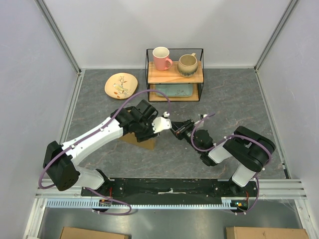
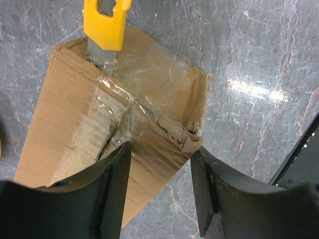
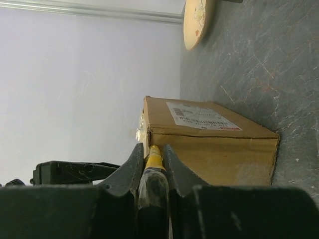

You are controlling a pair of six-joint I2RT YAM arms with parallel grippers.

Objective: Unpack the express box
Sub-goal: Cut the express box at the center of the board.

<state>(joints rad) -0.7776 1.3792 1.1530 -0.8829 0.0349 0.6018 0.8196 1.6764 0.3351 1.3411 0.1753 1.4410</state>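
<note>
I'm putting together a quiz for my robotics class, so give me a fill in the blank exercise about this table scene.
1. The right claw is shut on a ____ utility knife.
2. Its tip meets the clear ____ on the express box.
3. The pink mug and beige mug stand on the ____ level of the shelf.
Missing words: yellow; tape; top.

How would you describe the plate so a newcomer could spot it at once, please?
Find the wire shelf at the table's far edge. Left of it lies the plate: round, cream-yellow, with a painted motif, unlike the pink mug.
</note>
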